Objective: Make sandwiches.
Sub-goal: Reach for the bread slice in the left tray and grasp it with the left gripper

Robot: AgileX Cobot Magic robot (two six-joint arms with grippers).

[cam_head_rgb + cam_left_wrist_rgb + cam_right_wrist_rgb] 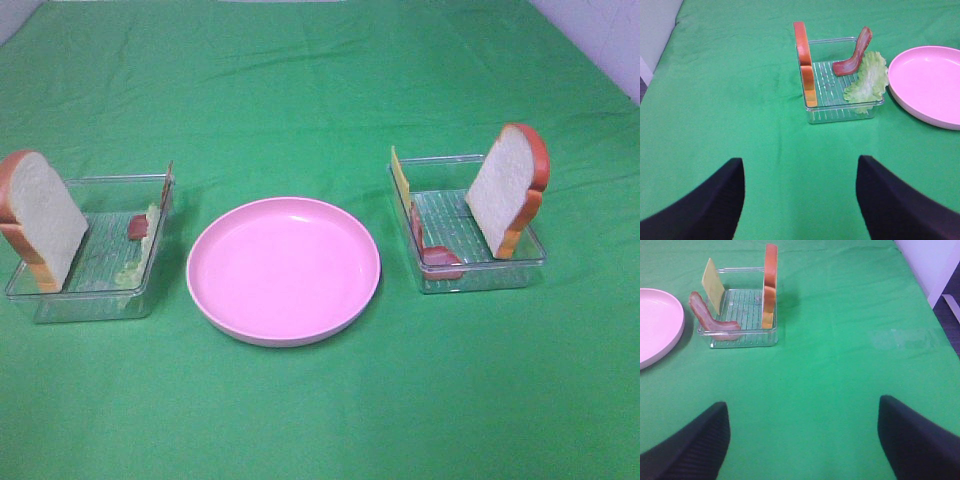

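Observation:
The sandwich parts stand apart in two clear trays. The left tray (60, 300) holds an upright bread slice (40, 215), a bacon strip (855, 52) and lettuce (869, 77). The right tray (480, 278) holds an upright bread slice (508, 190), a yellow cheese slice (401, 180) and a bacon strip (710, 320). My left gripper (799, 165) is open and empty, well short of the left tray. My right gripper (802, 405) is open and empty, well short of the right tray. Neither gripper shows in the exterior view.
A round pink plate (284, 270) with nothing on it sits between the trays on the green cloth (320, 410). The cloth's edge and a pale wall show at the far right (940, 270).

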